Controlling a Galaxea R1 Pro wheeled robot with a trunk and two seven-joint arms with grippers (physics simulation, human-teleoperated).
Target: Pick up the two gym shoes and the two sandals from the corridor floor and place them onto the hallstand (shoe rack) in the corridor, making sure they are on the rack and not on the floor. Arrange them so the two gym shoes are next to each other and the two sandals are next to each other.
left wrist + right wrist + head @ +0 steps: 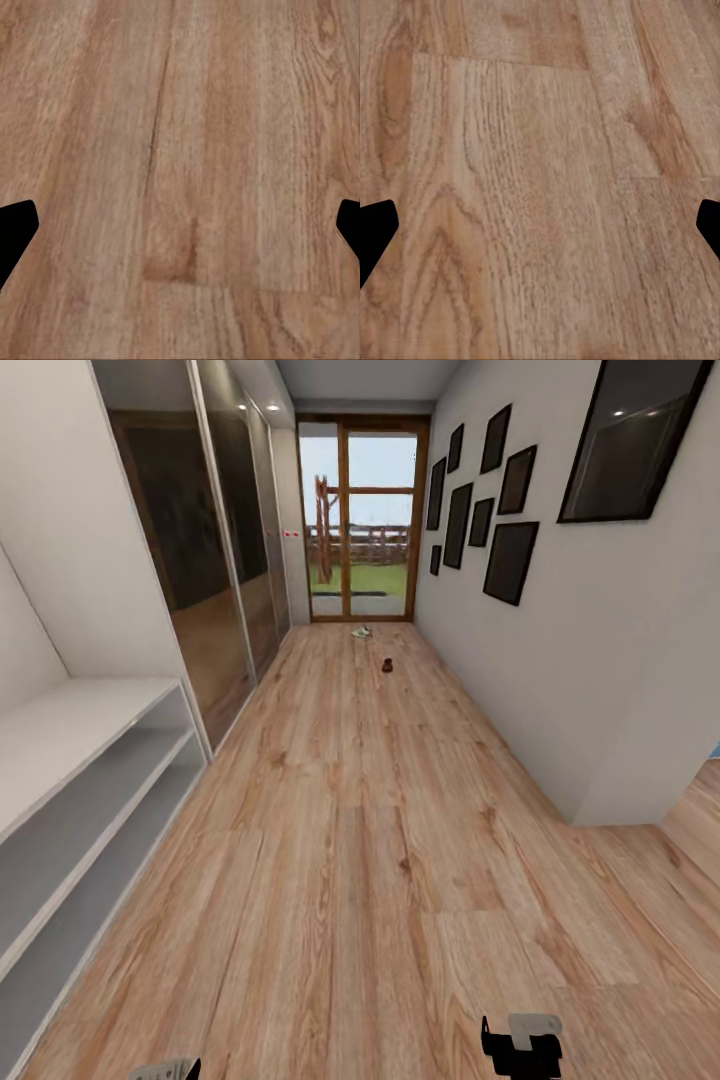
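Shoes far down corridor near glass door (362, 520): gym shoe (361, 631), sandal (386, 665) slightly right, both dead ahead. Hallstand (90, 780) near left. Left gripper (180, 225) & right gripper (540, 225) spread wide, nothing held, over floor (380, 880)

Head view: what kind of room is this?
Most likely a home corridor: long wood-plank floor, a glass door to a garden at the far end, dark picture frames on one wall, and a low pale shoe rack opposite.
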